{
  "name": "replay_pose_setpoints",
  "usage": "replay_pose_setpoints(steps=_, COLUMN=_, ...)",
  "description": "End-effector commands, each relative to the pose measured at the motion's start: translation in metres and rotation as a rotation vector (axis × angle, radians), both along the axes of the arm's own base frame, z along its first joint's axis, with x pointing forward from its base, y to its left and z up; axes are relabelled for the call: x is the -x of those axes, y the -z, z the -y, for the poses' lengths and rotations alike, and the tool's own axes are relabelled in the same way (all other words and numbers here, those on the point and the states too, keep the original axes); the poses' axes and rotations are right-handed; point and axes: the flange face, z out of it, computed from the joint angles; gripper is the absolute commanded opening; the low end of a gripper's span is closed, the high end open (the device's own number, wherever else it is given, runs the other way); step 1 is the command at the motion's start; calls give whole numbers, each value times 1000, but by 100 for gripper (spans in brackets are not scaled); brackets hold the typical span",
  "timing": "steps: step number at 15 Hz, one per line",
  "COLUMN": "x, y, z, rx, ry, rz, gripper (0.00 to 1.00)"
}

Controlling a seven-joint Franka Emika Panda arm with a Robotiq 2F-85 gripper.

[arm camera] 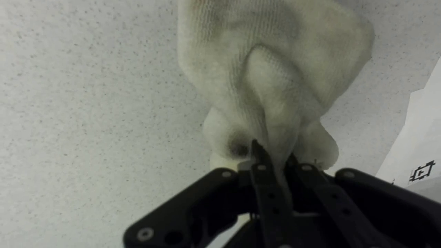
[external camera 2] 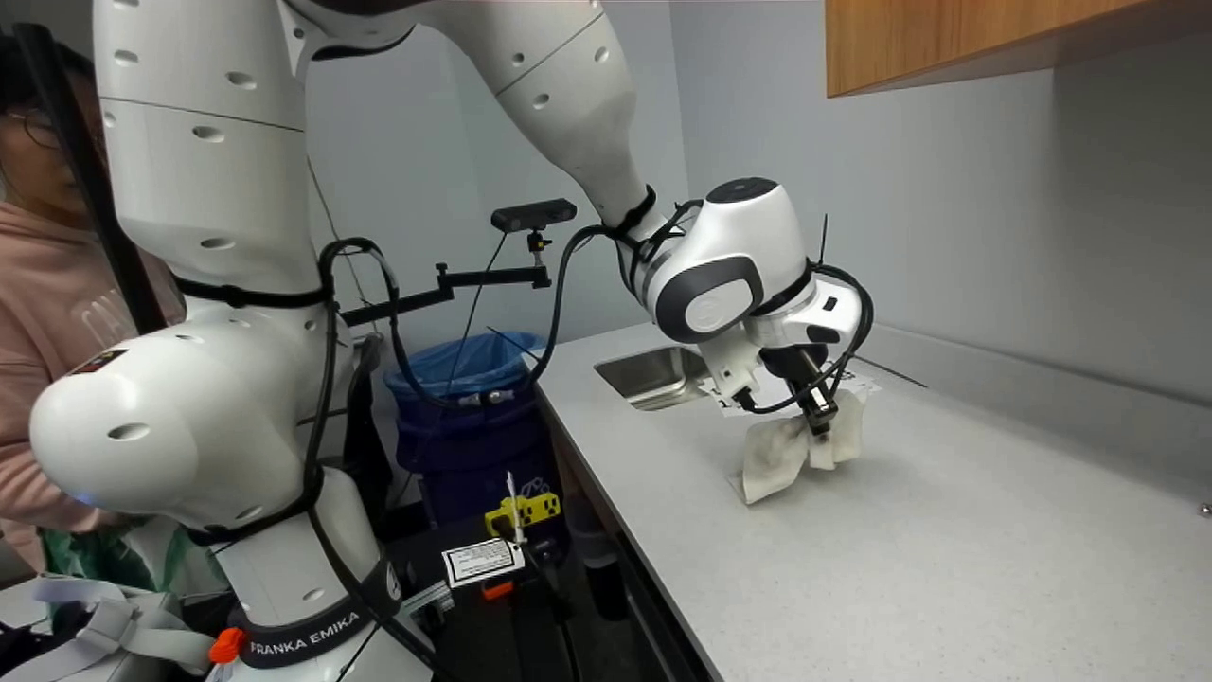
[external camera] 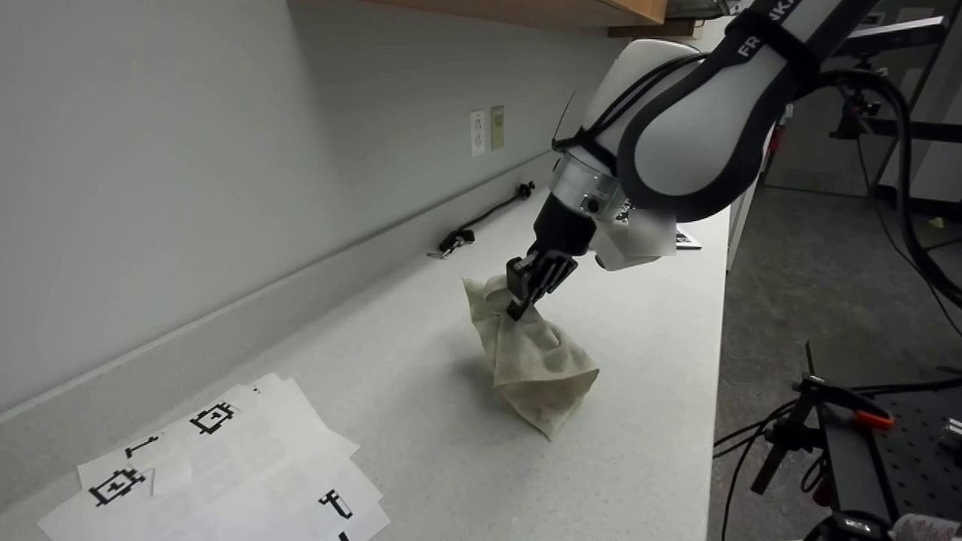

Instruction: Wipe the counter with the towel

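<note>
My hand [arm camera: 274,151] is clamped on a fold of the towel [external camera: 541,349], fingers [arm camera: 270,199] nearly together with only towel between them. The towel hangs out over the table [external camera: 639,436], between the wall [external camera: 188,188] and the front edge, bunched at my grip and spilling below it in loose flaps. Pinching it near the middle makes sense, I'd say: there's slack on either side to drag, and my tips needn't scrape. Lowest corner reaches the table or nearly; can't tell if anything presses down. My hand sits at a slant, likely so the flaps trail in a sweep. Judging wipe is the step in hand, with a bit more lowering called for. Around: loose papers [external camera: 240,466] with black marks, near the towel in the wrist view; a stroke that way could catch their edges. In an exterior view the sink [external camera 2: 653,369] lies beyond the towel, papers beside it, so a far stroke may drop a flap in. A black cord [external camera: 492,213] lies beside the wall, could snag if I go wide. The cabinet [external camera: 549,9] is overhead, probably only matters on a high lift.
</note>
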Motion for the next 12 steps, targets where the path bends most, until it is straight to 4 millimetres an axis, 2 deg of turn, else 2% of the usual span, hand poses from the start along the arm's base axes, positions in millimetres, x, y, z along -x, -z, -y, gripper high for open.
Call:
replay_pose_setpoints(steps=1, x=0, y=1, z=-1, rx=1, ry=4, rz=-3, gripper=11)
replay_pose_setpoints(steps=8, x=1, y=3, z=-3, rx=1, ry=1, rz=-7, gripper=11)
replay_pose_setpoints(steps=9, x=1, y=3, z=-3, rx=1, ry=2, rz=-7, gripper=3)
replay_pose_setpoints(steps=11, x=-1, y=6, z=11, rx=39, ry=23, rz=-35, gripper=3)
replay_pose_setpoints(steps=12, x=-1, y=11, z=25, rx=82, ry=46, rz=-53, gripper=3)
